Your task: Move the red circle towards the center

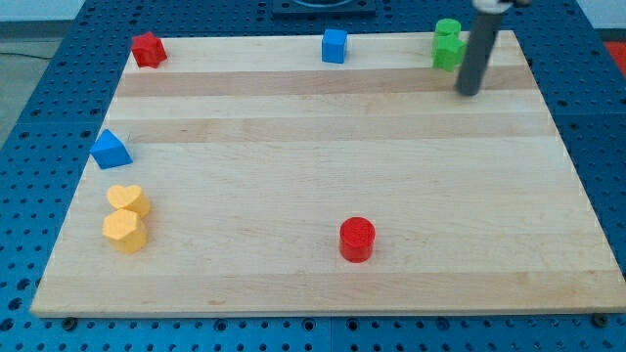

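Note:
The red circle is a short red cylinder standing on the wooden board near the view's bottom, a little right of the middle. My tip is at the view's top right, far from the red circle and just right of and below two green blocks. The rod runs up out of the view's top edge.
A second red block sits at the board's top left corner. A blue cube is at the top middle. A blue triangle is at the left edge. Two yellow blocks touch each other at the lower left.

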